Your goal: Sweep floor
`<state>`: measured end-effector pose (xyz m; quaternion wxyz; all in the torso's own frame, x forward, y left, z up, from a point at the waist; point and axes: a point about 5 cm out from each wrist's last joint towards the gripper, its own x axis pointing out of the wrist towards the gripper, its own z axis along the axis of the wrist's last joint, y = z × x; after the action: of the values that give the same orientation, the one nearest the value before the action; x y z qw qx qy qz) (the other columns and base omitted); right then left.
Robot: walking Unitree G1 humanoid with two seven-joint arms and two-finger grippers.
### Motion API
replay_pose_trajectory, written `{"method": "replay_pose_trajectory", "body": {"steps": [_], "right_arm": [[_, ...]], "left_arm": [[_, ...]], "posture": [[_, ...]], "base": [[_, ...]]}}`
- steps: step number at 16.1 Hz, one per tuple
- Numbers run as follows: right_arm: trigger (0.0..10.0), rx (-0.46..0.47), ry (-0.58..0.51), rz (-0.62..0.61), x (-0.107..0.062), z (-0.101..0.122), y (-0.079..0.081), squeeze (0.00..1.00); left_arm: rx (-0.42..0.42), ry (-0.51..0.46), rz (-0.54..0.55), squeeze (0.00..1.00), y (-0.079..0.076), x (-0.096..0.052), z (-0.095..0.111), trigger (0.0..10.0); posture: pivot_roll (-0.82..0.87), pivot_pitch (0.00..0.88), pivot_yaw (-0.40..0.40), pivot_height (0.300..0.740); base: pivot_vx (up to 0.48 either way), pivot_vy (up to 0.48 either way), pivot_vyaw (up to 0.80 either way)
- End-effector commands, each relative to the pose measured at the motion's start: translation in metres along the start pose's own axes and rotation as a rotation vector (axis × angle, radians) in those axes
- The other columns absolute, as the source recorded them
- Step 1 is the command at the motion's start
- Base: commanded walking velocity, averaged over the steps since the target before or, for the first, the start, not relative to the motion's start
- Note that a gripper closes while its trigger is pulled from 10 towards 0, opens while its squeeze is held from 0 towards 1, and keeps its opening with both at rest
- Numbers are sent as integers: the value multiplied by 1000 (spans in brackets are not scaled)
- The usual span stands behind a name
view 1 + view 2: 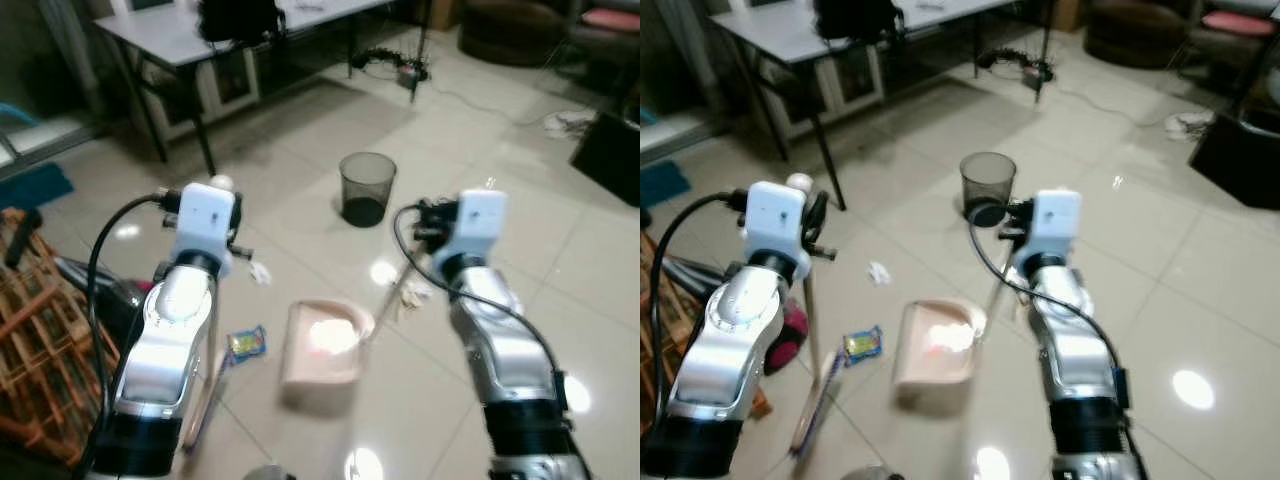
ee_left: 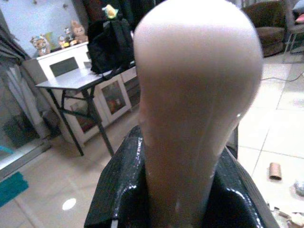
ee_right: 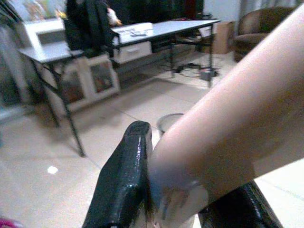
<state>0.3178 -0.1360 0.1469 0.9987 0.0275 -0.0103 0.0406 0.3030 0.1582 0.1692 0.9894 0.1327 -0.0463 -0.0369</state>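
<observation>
I see glossy pale floor (image 1: 560, 260) tiles throwing back lamp glare. My broom handle (image 2: 199, 109) looks smooth, satin plastic; the dustpan (image 1: 322, 345) seems plastic too, though blurred. The bin (image 1: 366, 187) is dark mesh, the rack (image 1: 35, 330) bare wood.

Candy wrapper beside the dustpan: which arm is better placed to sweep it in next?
Left. The left gripper holds the broom, whose head lies beside the wrapper. The right gripper holds the dustpan handle and probably just steadies it.

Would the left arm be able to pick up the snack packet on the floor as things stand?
Probably not: the left tool is shut on the broom handle, so it has no free grip, though the snack packet lies unobstructed near it.
</observation>
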Motion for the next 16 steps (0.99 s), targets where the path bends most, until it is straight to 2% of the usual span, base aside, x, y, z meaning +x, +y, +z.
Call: {"method": "replay_pose_trajectory", "body": {"steps": [1,2,7,11,15,16], "right_arm": [[10000,-9,-64,51,1,14,11,0],[10000,-11,-61,54,1,14,11,0],[10000,-15,-65,43,5,16,8,0],[10000,-20,-74,-17,6,17,-1,0],[10000,-21,-61,-5,8,17,-2,0],[10000,-52,-55,20,8,16,0,0]], "left_arm": [[30,-31,27,0,7,1,5,10000],[23,-29,35,0,7,1,5,10000],[10,-31,32,0,4,1,5,10000],[9,-32,21,0,2,3,5,10000],[5,-36,16,0,1,7,7,10000],[7,-37,17,0,2,8,7,10000]], "posture": [[2,0,52,740],[1,0,49,740],[3,0,47,740],[-2,0,52,740],[2,0,48,740],[3,0,48,740]], "base": [[0,0,0],[0,0,0],[348,0,800],[353,0,0],[354,0,0],[356,0,0]]}}
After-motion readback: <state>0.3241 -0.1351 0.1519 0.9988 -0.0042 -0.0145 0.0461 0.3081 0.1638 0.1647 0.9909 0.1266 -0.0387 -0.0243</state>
